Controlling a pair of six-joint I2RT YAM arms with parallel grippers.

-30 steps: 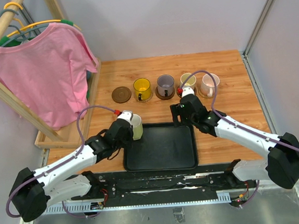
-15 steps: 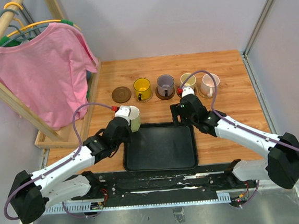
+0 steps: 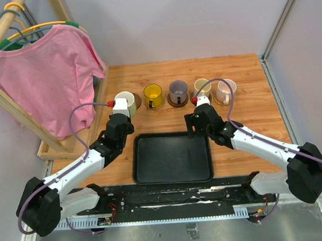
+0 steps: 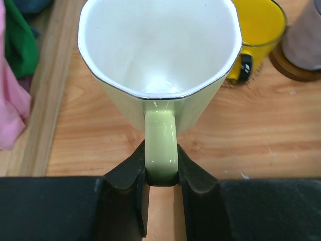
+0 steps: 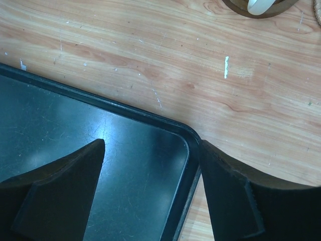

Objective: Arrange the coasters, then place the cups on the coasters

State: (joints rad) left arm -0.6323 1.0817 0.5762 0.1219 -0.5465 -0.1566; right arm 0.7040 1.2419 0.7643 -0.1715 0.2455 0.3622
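Observation:
My left gripper (image 3: 121, 115) (image 4: 160, 161) is shut on the pale yellow-green handle (image 4: 160, 145) of the white cup (image 3: 124, 100) (image 4: 160, 50). It holds the cup upright over the leftmost dark brown coaster (image 3: 138, 102), which is mostly hidden; I cannot tell whether they touch. To its right stand the yellow cup (image 3: 153, 94) (image 4: 258, 30), grey-purple cup (image 3: 177, 89) (image 4: 303, 35), cream cup (image 3: 202, 86) and pink cup (image 3: 225, 90), each on a coaster. My right gripper (image 3: 197, 124) (image 5: 150, 165) hangs open and empty over the far right corner of the black tray (image 3: 172, 159) (image 5: 100, 150).
A wooden rack with a pink shirt (image 3: 50, 79) stands at the left, its base rail (image 3: 73, 145) (image 4: 42, 125) close beside the held cup. A dark brown coaster (image 5: 256, 7) with a cup on it shows at the top edge of the right wrist view.
My left arm has carried the white cup from the tray's far left corner away to the leftmost coaster in the row. The right gripper has barely moved.

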